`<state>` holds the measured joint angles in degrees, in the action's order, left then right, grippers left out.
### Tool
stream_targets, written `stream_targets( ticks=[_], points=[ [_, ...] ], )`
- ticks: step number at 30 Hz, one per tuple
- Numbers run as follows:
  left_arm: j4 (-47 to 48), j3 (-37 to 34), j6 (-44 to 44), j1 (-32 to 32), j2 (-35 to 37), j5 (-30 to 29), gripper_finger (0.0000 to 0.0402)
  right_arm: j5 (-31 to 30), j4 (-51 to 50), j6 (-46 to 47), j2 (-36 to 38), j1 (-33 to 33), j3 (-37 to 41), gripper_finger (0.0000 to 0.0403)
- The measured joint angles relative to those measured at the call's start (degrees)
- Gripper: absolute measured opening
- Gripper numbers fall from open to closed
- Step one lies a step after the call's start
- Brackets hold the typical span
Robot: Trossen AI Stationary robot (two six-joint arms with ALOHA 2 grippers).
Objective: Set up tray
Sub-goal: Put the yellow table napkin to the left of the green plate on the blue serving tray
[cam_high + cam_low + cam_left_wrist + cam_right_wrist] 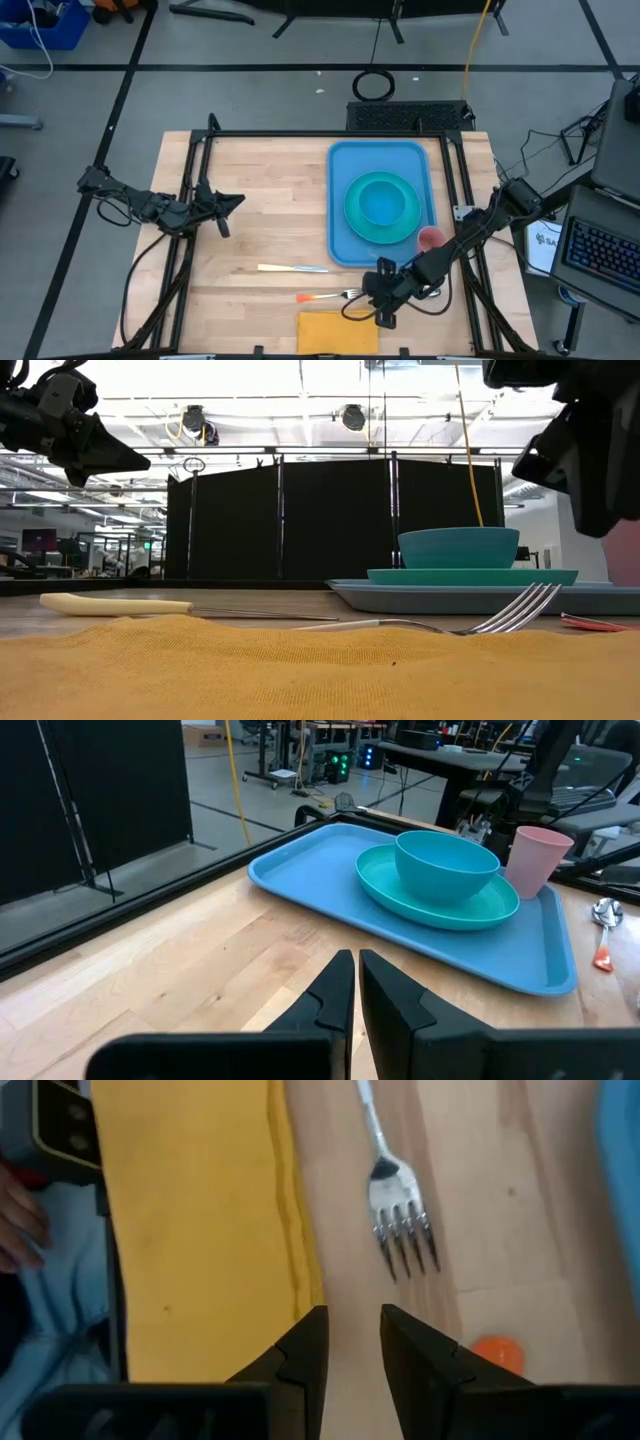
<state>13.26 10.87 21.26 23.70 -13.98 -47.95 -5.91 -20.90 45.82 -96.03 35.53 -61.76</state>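
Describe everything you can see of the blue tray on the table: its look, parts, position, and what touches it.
The tray is a large flat rectangle of smooth blue plastic with rounded corners and a low raised rim. It lies flat on the wooden table, toward its right side. A turquoise plate holding a turquoise bowl sits on it, and a pink cup stands in its corner nearest the right arm. No gripper touches it.

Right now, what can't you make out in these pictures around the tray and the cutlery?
- Pink cup: in the high view the right arm covers part of it; in the low view only a sliver shows at the frame edge.
- Spoon: low view, cut off by the edge.
- Fork: right wrist view, handle runs out of frame.
- Tray floor: low view, seen edge-on, hidden by its own rim.
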Motion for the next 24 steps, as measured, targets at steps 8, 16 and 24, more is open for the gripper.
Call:
stream_targets(
  ticks=[8, 16, 24],
  points=[
    [0.0, 0.0, 0.0, 0.0, 0.0, 0.0, 0.0024, -1.5, 6.0, -3.0, -2.6, 0.6, 0.0, 0.0086],
    [0.0, 0.0, 0.0, 0.0, 0.0, 0.0, 0.0024, 4.7, 5.7, 0.2, -5.6, 1.3, 0.1, 0.0086],
    [0.0, 0.0, 0.0, 0.0, 0.0, 0.0, 0.0024, 6.4, 5.6, 6.0, -5.6, 2.1, 0.0, 0.0086]
  ],
)
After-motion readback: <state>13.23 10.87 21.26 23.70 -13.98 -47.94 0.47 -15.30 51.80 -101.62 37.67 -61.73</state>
